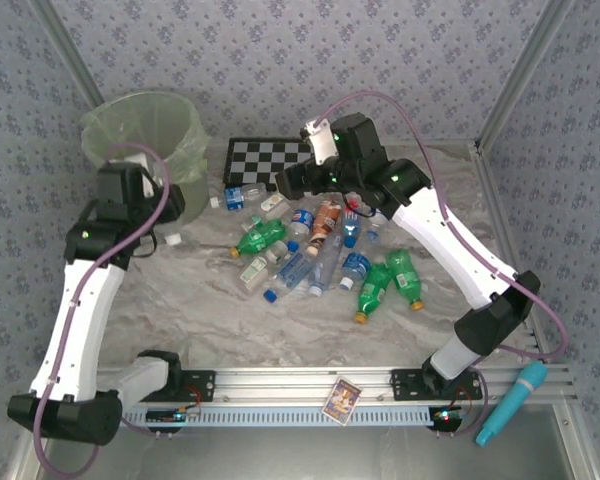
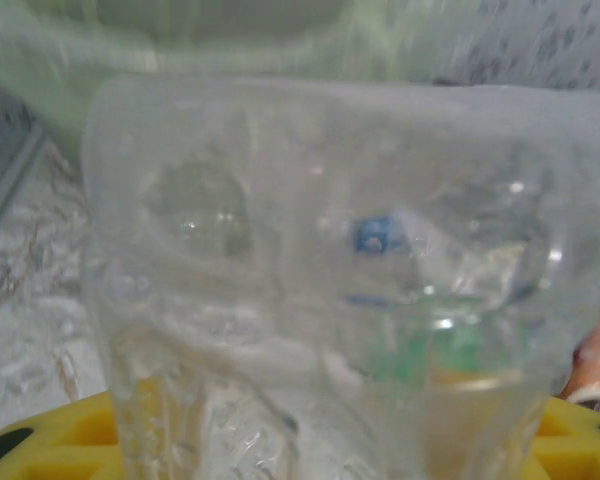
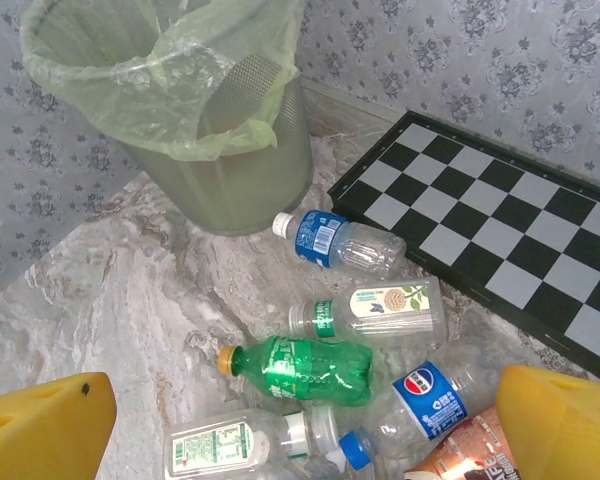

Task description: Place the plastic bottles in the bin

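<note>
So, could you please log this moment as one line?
left pincer: shut on clear bottle, near bin | right pincer: open above bottle pile

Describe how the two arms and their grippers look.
Both the left arm and right arm have white shell links between black joint housings, with small green lights at the joints. A purple cable loops along each. The right gripper's fingers are chunky yellow plastic; the left gripper's fingers are yellow too, with cut-out recesses.

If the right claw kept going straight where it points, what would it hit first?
Probably the green plastic bottle, lying between the right gripper's fingers; depth is unclear.
</note>
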